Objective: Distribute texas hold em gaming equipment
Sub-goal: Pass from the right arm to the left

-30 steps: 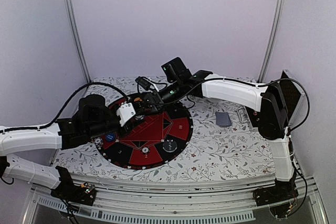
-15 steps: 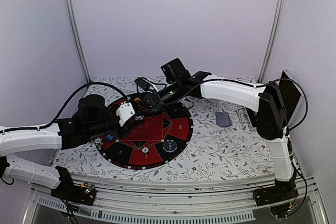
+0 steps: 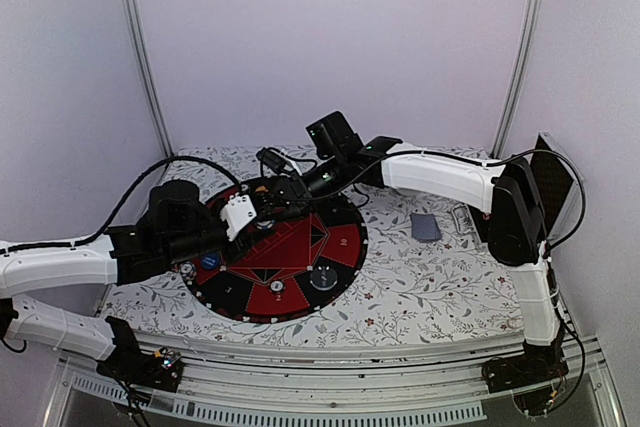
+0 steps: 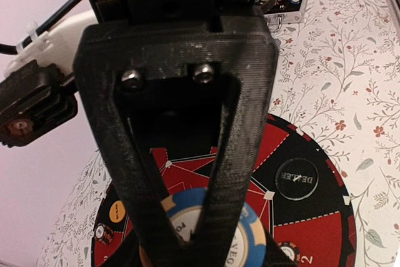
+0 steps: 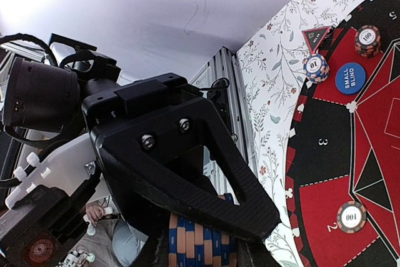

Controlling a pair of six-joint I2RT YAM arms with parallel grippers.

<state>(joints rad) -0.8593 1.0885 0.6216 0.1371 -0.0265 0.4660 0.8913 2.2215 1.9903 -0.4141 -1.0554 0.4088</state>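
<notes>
While left tool (image 4: 187,239) and right tool (image 5: 206,239) pinch it, chip stack (image 5: 190,249) shows blue-orange stripes (edge-on).

Right arm (image 3: 440,172) overhangs far edge of mat (image 3: 300,247) (near side open).

The right gripper (image 3: 282,190) has nudged slightly leftward, its jaws drawing closer around the chip stack (image 5: 195,243)
</notes>
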